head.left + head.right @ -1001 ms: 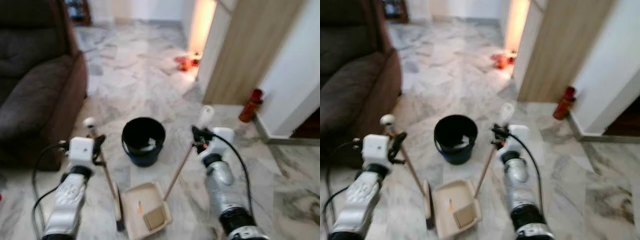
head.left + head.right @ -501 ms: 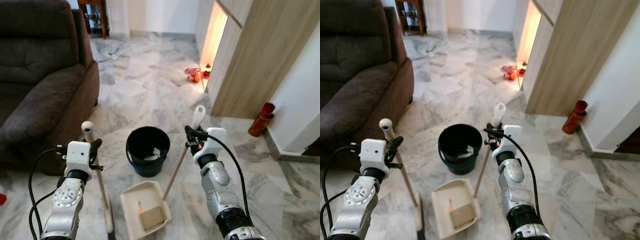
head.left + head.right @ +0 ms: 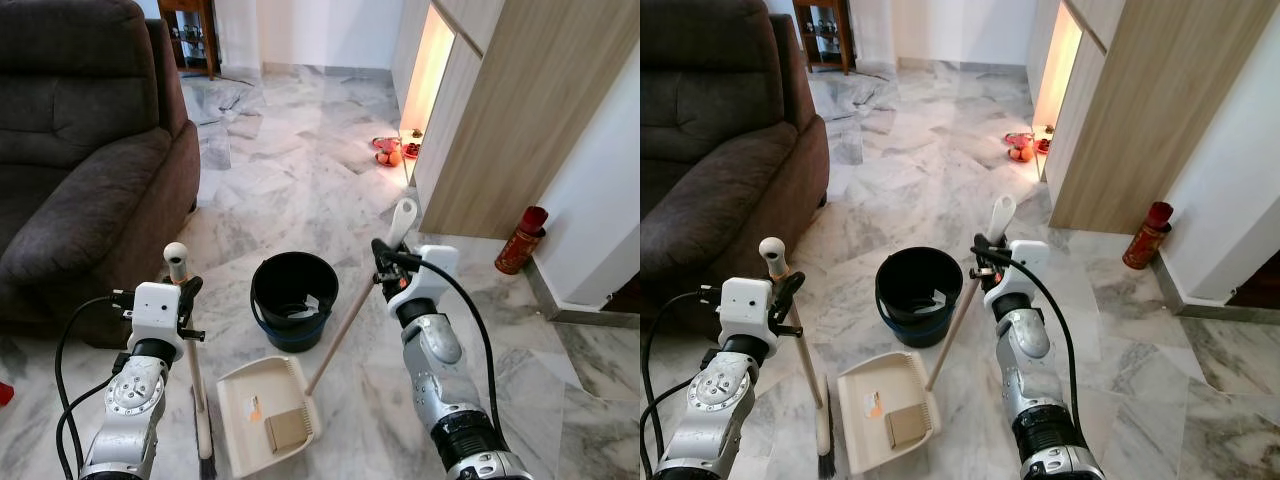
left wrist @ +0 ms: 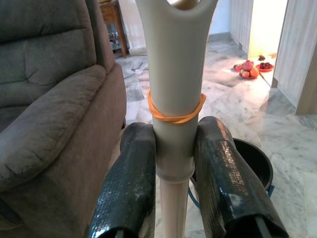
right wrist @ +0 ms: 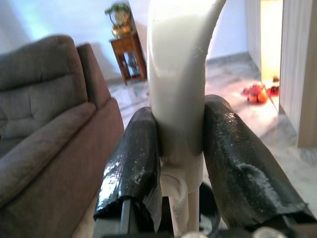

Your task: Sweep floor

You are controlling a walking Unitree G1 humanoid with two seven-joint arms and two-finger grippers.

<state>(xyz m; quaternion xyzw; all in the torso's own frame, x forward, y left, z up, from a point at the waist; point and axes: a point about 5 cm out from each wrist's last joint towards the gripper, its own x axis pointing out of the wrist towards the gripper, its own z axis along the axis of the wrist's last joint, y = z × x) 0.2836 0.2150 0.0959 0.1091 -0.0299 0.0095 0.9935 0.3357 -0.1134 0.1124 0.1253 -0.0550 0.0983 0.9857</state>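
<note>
A cream dustpan (image 3: 262, 386) lies on the marble floor in front of me, with a brown square scrap (image 3: 284, 429) and a small orange bit in it. Its long handle (image 3: 340, 335) slants up to my right gripper (image 3: 384, 266), which is shut on the white grip (image 5: 178, 74). My left gripper (image 3: 186, 298) is shut on the broom handle (image 4: 174, 99), just under an orange rubber band. The broom stick runs down to the brush (image 3: 205, 458) left of the dustpan. A black bucket (image 3: 292, 298) stands just beyond the dustpan, between my arms.
A dark brown sofa (image 3: 80, 170) fills the left side, close to my left arm. A wooden cabinet wall (image 3: 500, 110) and a red bottle (image 3: 522, 240) stand at the right. Fruit (image 3: 388, 150) lies on the floor by the lit gap.
The view first rose and steadied. Since half a second ago the dustpan has slid a little left and its handle leans lower; the broom brush has shifted slightly left too.
</note>
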